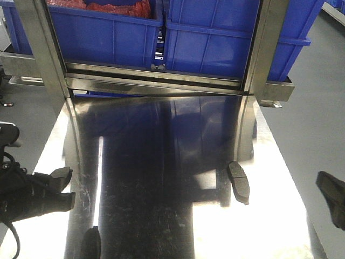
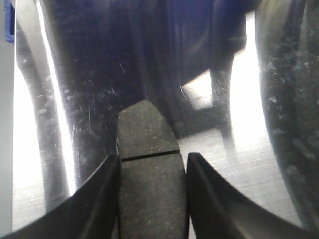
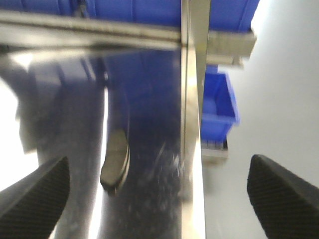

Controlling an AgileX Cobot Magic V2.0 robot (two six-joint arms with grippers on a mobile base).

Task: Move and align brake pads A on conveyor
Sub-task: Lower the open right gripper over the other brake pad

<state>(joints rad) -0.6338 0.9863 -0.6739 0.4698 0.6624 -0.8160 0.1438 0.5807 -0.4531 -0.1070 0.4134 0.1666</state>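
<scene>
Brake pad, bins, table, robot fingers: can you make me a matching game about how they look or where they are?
Things:
1. brake pad
2. bins
3. table
4. right fingers

Descriptions:
a. shiny steel
b. wide apart, nothing between them
c. between the left fingers
d. blue, at the table's far end

Pairs: 1-c, 2-d, 3-a, 4-b

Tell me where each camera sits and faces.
Front camera: behind the arms, looking forward and down over the steel table to blue bins; left gripper, right gripper at the edges.
Left wrist: looks past its fingers at a brake pad between them.
Right wrist: looks forward along the table's right edge, fingers spread.
Front and right wrist share the second brake pad.
</scene>
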